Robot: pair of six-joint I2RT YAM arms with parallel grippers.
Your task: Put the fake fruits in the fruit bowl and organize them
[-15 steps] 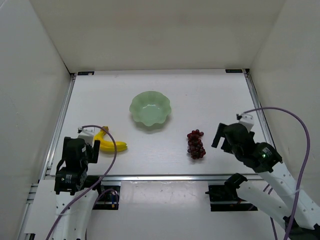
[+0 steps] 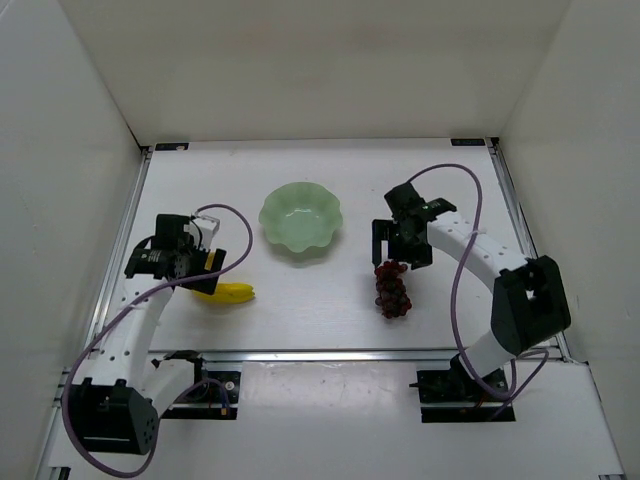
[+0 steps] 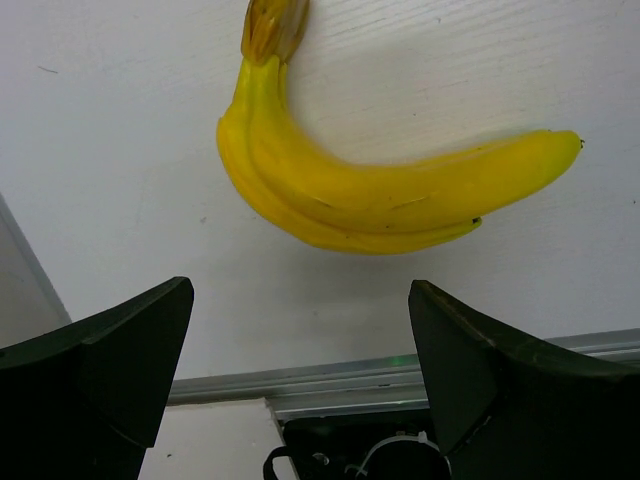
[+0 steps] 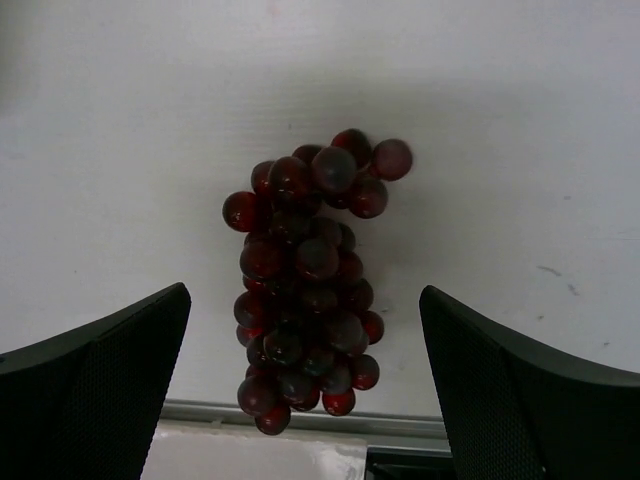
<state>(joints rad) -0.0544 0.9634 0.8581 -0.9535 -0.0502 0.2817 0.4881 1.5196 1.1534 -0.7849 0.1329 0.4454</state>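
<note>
The pale green scalloped fruit bowl (image 2: 300, 220) stands empty at the middle back of the white table. A yellow banana bunch (image 2: 232, 292) (image 3: 350, 190) lies left of it, partly under my left gripper (image 2: 185, 265) (image 3: 300, 290), which hangs open above it without touching. The dark red grapes (image 2: 392, 290) (image 4: 300, 260) lie to the bowl's right. My right gripper (image 2: 400, 250) (image 4: 305, 292) is open just above the cluster's far end, its fingers either side of the grapes with a gap on both sides.
A metal rail (image 2: 320, 355) (image 3: 350, 375) runs along the table's near edge, with the arm bases below it. White walls enclose the left, right and back. Purple cables loop from both arms.
Both arms have swung out from the near edge. The left gripper now hangs over the banana, and the right gripper has reached to above the grapes. The fruits have not moved.
</note>
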